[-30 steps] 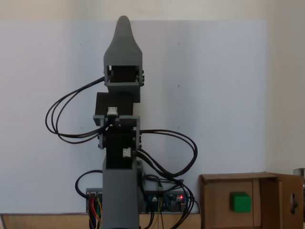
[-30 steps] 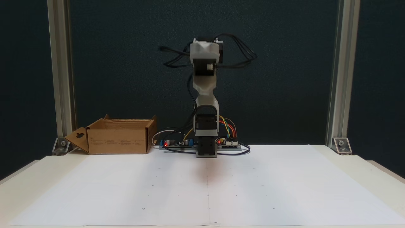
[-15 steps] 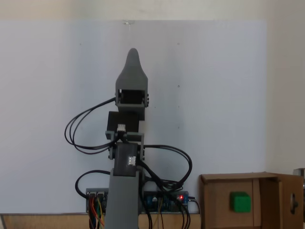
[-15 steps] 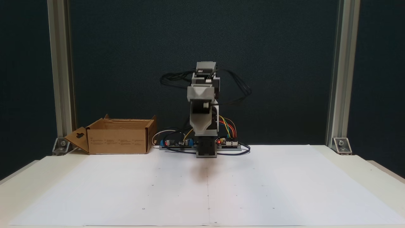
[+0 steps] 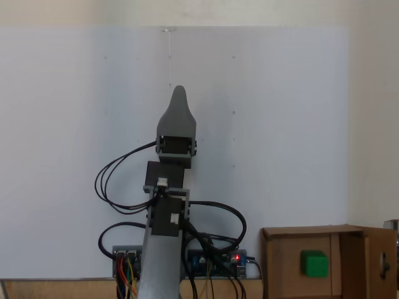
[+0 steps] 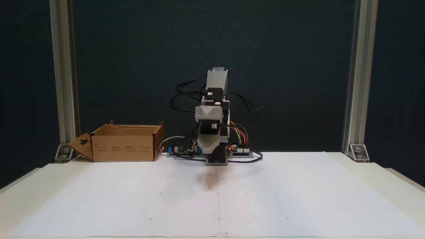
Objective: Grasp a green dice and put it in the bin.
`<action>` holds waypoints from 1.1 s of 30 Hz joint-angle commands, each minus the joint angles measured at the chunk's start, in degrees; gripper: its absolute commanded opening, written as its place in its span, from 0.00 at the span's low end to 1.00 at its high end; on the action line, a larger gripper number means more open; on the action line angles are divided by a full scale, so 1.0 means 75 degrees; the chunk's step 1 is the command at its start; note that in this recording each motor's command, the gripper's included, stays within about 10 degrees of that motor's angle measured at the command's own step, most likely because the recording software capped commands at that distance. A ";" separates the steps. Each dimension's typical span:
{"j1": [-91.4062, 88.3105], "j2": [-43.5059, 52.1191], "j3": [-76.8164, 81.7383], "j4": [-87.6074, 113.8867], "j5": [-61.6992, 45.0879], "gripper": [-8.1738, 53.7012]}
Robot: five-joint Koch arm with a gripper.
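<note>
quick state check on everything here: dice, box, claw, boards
green dice: lying inside the bin, not held
bin: top open, flaps spread, upright on the table beside the arm's base
claw: empty, pointing out over the white sheet; open or shut cannot be told, only one tip shows
control boards: red lights on, cables plugged in
white sheet: flat on the table

A dark blue-black fabric backdrop fills the upper frame in a fixed view, flanked by two upright aluminium profile posts bolted with corner brackets. Below, a cream worktop carries a large white paper sheet, evenly lit.
</note>
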 commanded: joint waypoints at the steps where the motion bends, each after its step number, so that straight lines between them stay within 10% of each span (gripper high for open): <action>1: 0.0000 0.0539 -0.0035 -0.1275 -0.0059 0.86; 33: -0.0516 0.0797 0.1992 -0.6888 0.0000 0.85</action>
